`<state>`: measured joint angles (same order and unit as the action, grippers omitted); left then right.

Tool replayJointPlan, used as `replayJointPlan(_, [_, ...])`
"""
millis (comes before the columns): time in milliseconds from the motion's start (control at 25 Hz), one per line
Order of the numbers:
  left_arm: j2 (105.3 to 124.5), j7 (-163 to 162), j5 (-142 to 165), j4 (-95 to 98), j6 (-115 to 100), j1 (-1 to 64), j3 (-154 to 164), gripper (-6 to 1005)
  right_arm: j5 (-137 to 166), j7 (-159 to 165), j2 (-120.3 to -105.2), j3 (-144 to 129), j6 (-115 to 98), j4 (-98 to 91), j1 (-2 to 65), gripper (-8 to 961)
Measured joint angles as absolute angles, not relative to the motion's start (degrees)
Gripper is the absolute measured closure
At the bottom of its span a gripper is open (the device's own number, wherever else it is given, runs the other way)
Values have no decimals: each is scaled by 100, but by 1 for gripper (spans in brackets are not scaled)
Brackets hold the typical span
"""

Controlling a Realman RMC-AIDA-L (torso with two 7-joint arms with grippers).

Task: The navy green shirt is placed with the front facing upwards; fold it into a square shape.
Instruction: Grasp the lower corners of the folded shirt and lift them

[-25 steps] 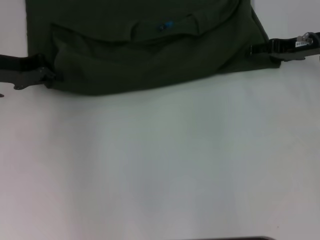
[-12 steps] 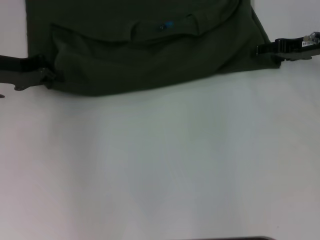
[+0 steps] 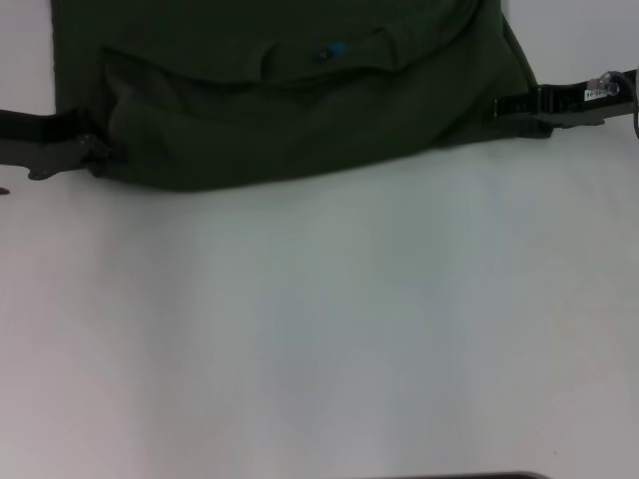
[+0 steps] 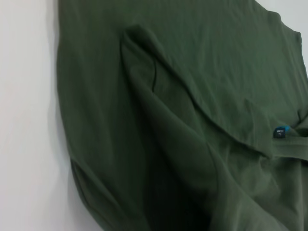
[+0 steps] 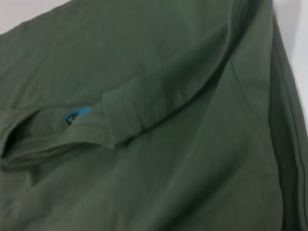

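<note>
The near half of the white table (image 3: 319,329) is bare, smooth and flat, good for sliding cloth and pressing creases. A dark strip shows at the very near edge; what it is cannot be told.

Farther off lies the shirt (image 3: 300,100), across the far part of the table and running out of the head view. It looks like soft, light cotton: limp, quick to wrinkle and sag, not fragile, unlikely to slip once pinched. Its near edge is already a doubled, rounded fold, with the ribbed collar (image 5: 144,108) and a small blue label (image 3: 334,48) lying above it.

The left gripper (image 3: 98,152) sits at the left corner of that fold and the right gripper (image 3: 507,105) at the right edge, both touching the cloth. Whether either one is clamping the cloth cannot be told. The outer corners, taken through both layers and moved evenly, seem the best hold.

Of the room only the table shows.
</note>
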<state>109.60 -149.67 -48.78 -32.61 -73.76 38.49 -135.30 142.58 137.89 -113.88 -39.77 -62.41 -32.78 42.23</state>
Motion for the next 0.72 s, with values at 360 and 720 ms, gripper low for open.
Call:
replayJointPlan(360, [10970, -14968, -4878, -3254, -7373, 3843, -13517, 984, 13934, 13769, -11338, -3963, -6281, -3274, 4178, 71])
replayJointPlan(720, [10979, -14968, -4878, -3260, -7417, 3863, -13525, 982, 14179, 13832, -11296, -3983, -6414, -3234, 4224, 128])
